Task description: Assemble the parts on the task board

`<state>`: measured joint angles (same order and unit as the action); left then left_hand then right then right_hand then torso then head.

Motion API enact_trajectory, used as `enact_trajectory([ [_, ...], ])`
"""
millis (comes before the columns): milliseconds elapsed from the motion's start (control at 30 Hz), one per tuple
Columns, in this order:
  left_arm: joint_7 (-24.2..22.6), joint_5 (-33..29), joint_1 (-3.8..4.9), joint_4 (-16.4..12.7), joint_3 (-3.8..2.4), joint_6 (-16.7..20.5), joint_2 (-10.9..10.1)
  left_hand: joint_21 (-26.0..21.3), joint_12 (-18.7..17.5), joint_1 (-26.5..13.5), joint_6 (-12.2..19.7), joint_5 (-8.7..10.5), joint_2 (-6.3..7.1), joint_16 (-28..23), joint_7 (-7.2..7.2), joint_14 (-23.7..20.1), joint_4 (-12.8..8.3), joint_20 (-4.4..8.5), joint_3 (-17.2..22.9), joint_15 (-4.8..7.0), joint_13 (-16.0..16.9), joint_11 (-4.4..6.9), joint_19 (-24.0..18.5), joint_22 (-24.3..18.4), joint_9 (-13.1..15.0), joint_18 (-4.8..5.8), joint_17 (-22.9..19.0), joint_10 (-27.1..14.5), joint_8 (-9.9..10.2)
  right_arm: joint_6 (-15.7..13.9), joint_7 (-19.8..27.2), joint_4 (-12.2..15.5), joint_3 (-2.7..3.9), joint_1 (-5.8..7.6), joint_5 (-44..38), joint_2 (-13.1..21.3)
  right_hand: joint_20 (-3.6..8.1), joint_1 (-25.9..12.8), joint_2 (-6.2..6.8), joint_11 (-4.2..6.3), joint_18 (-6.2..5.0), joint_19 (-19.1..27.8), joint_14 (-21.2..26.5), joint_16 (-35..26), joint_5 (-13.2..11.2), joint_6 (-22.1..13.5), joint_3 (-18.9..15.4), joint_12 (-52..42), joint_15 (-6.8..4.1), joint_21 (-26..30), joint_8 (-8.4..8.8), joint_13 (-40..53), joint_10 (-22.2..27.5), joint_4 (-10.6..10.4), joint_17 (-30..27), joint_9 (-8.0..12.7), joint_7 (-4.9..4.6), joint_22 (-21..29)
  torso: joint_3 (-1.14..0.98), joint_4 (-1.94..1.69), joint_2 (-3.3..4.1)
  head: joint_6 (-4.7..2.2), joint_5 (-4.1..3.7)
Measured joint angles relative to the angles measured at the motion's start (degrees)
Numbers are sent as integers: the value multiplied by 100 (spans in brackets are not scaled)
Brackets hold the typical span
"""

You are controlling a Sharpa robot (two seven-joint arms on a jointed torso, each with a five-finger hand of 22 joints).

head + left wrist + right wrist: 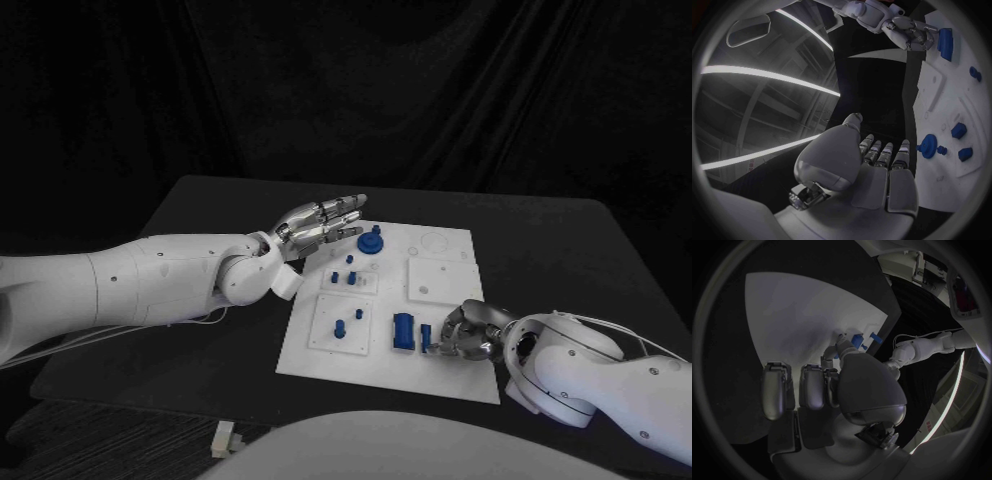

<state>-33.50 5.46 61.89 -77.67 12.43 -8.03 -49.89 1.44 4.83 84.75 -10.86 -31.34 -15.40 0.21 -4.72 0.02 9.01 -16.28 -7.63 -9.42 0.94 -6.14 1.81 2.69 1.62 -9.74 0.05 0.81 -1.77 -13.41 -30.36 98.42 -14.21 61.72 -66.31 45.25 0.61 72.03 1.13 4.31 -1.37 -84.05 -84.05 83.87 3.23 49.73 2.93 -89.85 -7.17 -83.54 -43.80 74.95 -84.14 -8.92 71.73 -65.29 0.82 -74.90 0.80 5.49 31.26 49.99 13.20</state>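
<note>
The white task board [440,280] lies in the middle of the black table. My left hand [320,222] hovers over its far left corner, fingers stretched out and holding nothing. Just beyond its fingertips stands a round blue part [371,242], which the left wrist view shows as a round blue part [928,146] off my left hand [873,170]. My right hand [469,335] is at the board's near right part, beside a blue block [405,332]. In the right wrist view my right hand [836,390] pinches a small blue part [856,341] at the board [804,310].
Small blue pegs [343,277] stand in a raised plate left of the board's centre, and more blue pegs [340,325] stand in the near left plate. A blank square plate [436,278] sits on the right half. Black table [577,250] surrounds the board.
</note>
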Motion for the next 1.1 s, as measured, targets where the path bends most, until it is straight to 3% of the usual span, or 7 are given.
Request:
enact_trajectory([
  [467,-5,0,-2,-8,-1,0,-19,0,0,0,-20,0,0,0,-20,0,-16,0,16,0,6,-20,0,2,0,-1,2,20,0,-90,24,60,5,-44,-5,112,0,10,18,0,0,0,0,0,-22,0,-46,0,0,0,0,-1,0,2,-2,-11,0,-4,0,-1,-4,0,27],
  [667,-30,0,-4,-50,-1,13,-86,0,23,0,-41,-25,0,0,-41,0,-32,0,32,0,12,-20,0,13,9,0,3,20,-23,-318,165,308,-1,-46,-5,446,0,-156,184,0,0,0,0,0,-22,0,-208,0,0,0,0,-1,0,-159,10,-37,0,-4,-5,-12,-28,0,48],
  [867,-68,0,-5,-81,0,34,-143,0,50,0,-113,-25,0,0,-72,0,-56,0,56,0,12,-20,0,12,18,0,4,20,-23,-634,421,520,1,144,22,806,0,-170,197,0,0,0,0,0,-22,0,-231,0,0,0,13,-2,0,-183,52,-39,0,-4,-7,-5,-79,0,35],
  [1100,-134,0,-5,-100,-2,67,-142,0,75,0,-143,-83,0,0,-102,0,-72,0,72,0,19,-39,0,17,24,0,5,39,-50,-885,654,575,1,220,151,956,20,5,-75,20,0,20,17,0,-22,123,-181,0,-23,-28,82,-2,21,-232,89,-15,35,-3,-13,13,-105,0,-9],
])
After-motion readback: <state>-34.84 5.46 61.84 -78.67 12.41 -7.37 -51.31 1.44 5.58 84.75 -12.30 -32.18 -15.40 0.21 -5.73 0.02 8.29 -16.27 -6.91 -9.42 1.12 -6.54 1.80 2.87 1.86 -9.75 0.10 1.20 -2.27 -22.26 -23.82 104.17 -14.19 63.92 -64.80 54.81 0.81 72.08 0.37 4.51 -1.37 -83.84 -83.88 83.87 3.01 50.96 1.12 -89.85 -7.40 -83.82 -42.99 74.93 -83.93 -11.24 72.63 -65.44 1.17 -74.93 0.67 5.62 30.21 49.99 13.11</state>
